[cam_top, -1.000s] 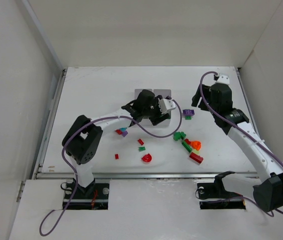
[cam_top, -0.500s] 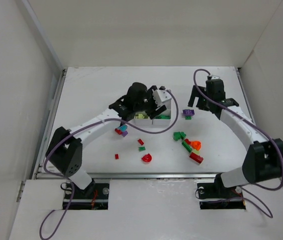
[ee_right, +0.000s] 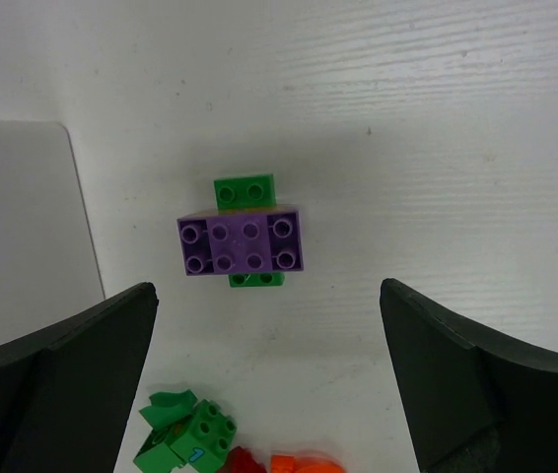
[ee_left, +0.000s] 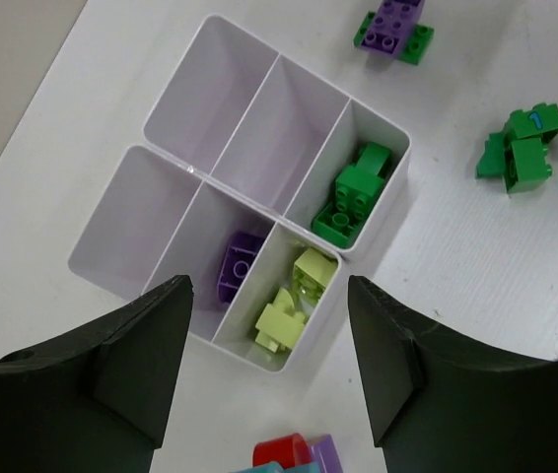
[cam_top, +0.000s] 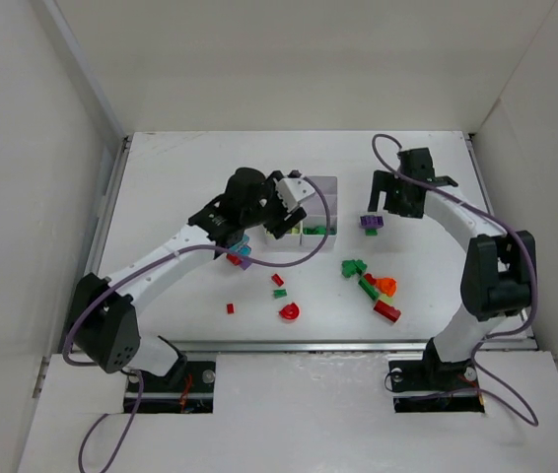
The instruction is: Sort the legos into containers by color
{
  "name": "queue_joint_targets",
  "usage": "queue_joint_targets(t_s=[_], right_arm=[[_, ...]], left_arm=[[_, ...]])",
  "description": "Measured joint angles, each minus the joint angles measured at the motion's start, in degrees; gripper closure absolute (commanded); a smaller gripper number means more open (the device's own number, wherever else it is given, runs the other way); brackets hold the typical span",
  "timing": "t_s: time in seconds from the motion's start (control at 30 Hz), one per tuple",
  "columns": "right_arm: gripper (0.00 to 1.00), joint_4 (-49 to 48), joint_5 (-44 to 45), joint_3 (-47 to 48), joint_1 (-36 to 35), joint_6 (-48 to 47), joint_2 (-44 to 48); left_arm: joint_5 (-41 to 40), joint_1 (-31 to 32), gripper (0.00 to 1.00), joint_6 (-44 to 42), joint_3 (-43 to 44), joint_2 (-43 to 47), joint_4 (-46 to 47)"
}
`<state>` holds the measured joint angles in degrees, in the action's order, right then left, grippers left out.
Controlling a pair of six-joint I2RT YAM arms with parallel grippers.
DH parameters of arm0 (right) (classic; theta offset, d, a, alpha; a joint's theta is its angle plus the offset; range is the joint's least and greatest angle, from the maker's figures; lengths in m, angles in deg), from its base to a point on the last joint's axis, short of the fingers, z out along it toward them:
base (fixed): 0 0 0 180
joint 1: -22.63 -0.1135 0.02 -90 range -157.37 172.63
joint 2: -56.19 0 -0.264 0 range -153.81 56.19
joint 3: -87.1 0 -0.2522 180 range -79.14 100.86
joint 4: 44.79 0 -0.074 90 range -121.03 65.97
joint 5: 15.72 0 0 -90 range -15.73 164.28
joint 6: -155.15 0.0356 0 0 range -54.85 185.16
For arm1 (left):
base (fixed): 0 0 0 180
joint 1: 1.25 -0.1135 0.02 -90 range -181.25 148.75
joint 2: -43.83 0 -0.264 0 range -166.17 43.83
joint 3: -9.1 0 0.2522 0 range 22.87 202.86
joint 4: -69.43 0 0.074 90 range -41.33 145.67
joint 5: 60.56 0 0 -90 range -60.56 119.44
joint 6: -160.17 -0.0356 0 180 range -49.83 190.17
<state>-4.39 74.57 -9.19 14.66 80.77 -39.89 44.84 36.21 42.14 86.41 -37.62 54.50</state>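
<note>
1. Tray is holding green, purple and yellow-green bricks.
2. Right gripper, jaws wide, is hovering over purple brick right of tray: pick-up looks in hand.
3. Left gripper, half-open and empty, is hanging above tray.
4. Purple brick is sitting on green brick; next grasp is likely needing them separated.

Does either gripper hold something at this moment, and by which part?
Nothing is held. The left gripper and the right gripper both stand open and empty.
</note>
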Motion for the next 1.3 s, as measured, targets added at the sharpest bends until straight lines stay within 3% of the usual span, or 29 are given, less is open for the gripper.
queue_joint_targets(t_s=[0.4, 0.97, 1.3], right_arm=[[0.00, 8.87, 0.74, 12.35, -4.42, -8.02, -12.52], [0.00, 13.18, 4.17, 15.26, -7.02, -10.49, -17.88], [0.19, 12.90, 4.17, 15.26, -7.10, -10.54, -19.61]], left_arm=[[0.09, -5.81, 0.39, -0.26, -4.85, 3.78, 1.09], [2.16, -6.45, 0.39, -0.37, -6.86, 4.50, 2.67], [2.19, -6.45, 0.39, -0.39, -6.86, 4.52, 2.69]])
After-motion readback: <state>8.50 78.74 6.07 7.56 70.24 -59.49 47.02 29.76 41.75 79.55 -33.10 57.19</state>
